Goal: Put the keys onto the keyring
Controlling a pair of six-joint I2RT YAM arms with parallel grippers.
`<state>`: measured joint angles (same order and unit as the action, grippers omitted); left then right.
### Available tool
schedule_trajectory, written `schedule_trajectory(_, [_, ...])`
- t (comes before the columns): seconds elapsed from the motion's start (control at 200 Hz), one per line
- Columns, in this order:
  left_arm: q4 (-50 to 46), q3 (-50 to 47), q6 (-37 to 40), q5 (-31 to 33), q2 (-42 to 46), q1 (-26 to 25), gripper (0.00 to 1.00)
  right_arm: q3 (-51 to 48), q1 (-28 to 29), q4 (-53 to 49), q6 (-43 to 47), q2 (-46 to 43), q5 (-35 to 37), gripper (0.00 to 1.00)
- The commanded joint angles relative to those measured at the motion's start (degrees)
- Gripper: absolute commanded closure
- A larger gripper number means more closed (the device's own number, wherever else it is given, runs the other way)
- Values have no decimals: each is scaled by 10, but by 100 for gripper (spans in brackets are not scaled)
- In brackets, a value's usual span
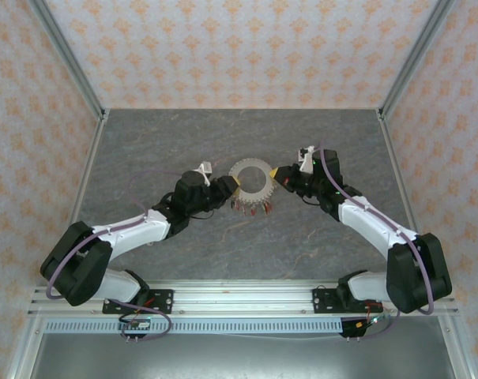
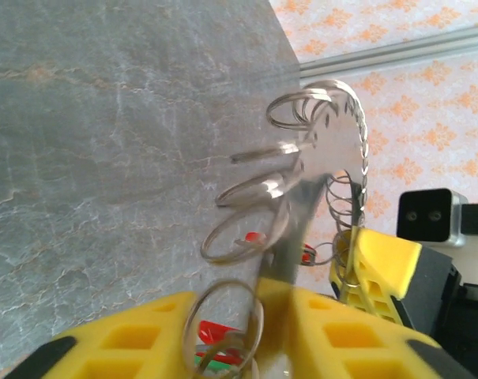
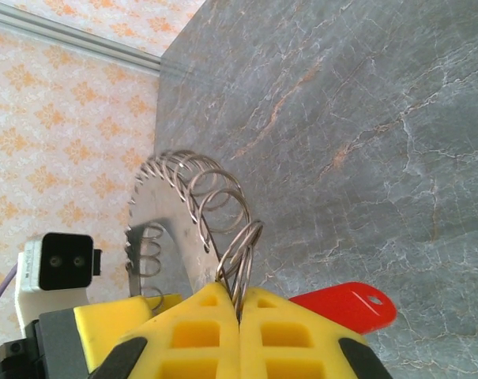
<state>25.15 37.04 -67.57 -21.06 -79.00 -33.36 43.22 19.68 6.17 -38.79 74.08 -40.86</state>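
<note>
Yellow fingers [image 2: 144, 335] of the left pincer [image 2: 274, 304] sat on either side of the keyring [image 2: 325, 162], whose flat plate ran edge-on up between them. They were closing on its left rim. Opposite, the right pincer [image 3: 239, 304] was pressed together on a thin wire loop [image 3: 237, 253] at the ring's right edge, one of a row of such loops strung round the toothed rim.

Seen from above, the two arms met over the middle of the tabletop [image 1: 223, 253], one pincer at each side of the ring, which lay between them with its open centre facing up. The move looked meant to pass the ring from the right pincer to the left.

The keys [image 1: 252, 207], mostly red-headed, hung in a cluster at the ring's near edge, and as far as could be judged they were already on loops. A red key [image 3: 345, 309] showed just to the right of the right pincer. The ring was held clear of the tabletop.
</note>
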Motion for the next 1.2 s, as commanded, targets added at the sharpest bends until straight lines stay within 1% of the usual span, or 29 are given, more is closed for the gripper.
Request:
schedule_trajectory(0.0, [23, 18, 6, -3, 6, 3, 76, -4, -1, 37, -5, -20, -11, 100])
schedule_trajectory(0.04, [24, 19, 7, -3, 7, 3, 81, -4, -1, 37, -6, -21, -9, 100])
schedule_trajectory(0.135, [26, 22, 14, -3, 12, 3, 82, -6, 0, 38, -6, -24, -6, 100])
schedule_trajectory(0.215, [19, 26, 24, -3, 20, 3, 88, -7, -1, 37, -6, -24, -6, 99])
schedule_trajectory(0.295, [10, 30, 36, -2, 28, 4, 89, -6, 0, 38, -7, -28, -6, 99])
schedule_trajectory(0.39, [9, 32, 48, -2, 37, 6, 100, -7, -1, 44, -6, -33, -6, 96])
schedule_trajectory(0.445, [9, 31, 56, -3, 45, 10, 100, -9, -1, 50, -7, -40, -3, 95])
schedule_trajectory(0.591, [15, 33, 87, -16, 66, 23, 100, -21, 0, 56, 16, -68, 18, 87])
schedule_trajectory(0.666, [27, 33, 103, -34, 78, 33, 100, -30, -1, 54, 35, -98, 39, 76])
schedule_trajectory(0.696, [29, 34, 110, -39, 82, 37, 100, -34, -1, 51, 46, -108, 51, 73])
schedule_trajectory(0.806, [27, 37, 143, -65, 105, 55, 100, -51, 0, 50, 90, -155, 92, 71])
schedule_trajectory(0.906, [55, 36, 156, -100, 121, 72, 100, -76, 0, 77, 144, -204, 110, 69])
schedule_trajectory(1.026, [70, 44, 182, -136, 134, 83, 100, -113, 1, 137, 216, -251, 98, 69])
schedule_trajectory(1.096, [78, 48, 202, -152, 140, 86, 100, -125, 4, 153, 266, -272, 85, 69])
schedule_trajectory(1.156, [58, 61, 236, -167, 146, 87, 100, -129, 13, 152, 319, -287, 79, 71])
schedule_trajectory(1.196, [25, 75, 258, -173, 151, 87, 100, -132, 25, 150, 360, -295, 78, 72])
